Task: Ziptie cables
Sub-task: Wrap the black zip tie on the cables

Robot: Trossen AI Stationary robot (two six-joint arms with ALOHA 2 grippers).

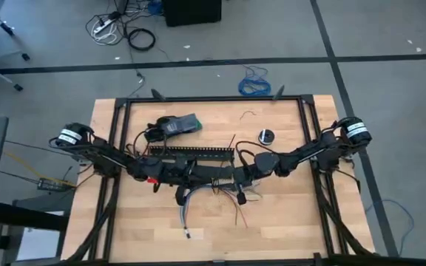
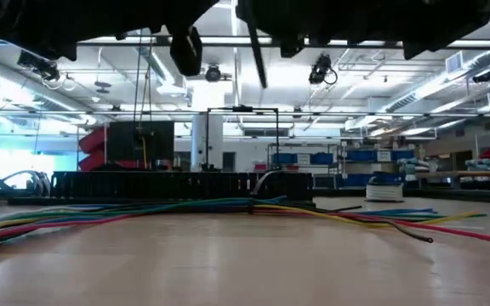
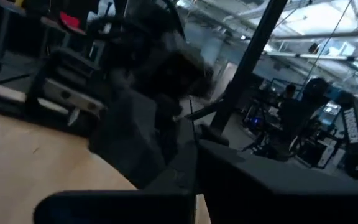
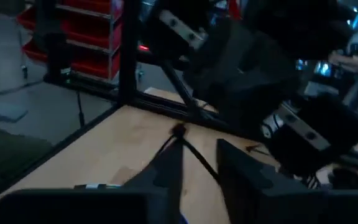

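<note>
The cables (image 1: 187, 199) lie on the worktop (image 1: 287, 222) just in front of the black slotted channel (image 1: 191, 151), on the operator's side; in the low view they (image 2: 228, 208) rest flat, with the coloured ends splayed to the right. Both arms meet above the bundle, close to the channel's middle. The left pincer (image 1: 198, 174) and the right pincer (image 1: 231, 177) face each other, nearly touching, raised clear of the worktop. In the right wrist view a thin black strip, judged to be a ziptie (image 4: 194, 155), runs from between the right pincer's fingers (image 4: 166, 168) toward the left arm. The right pincer appears open around this strip; the opening of the left pincer cannot be told.

Judged step: handing or threading the ziptie in the air, before it goes around the bundle. The next move calls for a steady grip on the strip's end and lowering it beside the cables, so the tail can pass under them without scattering the loose wires.
</note>
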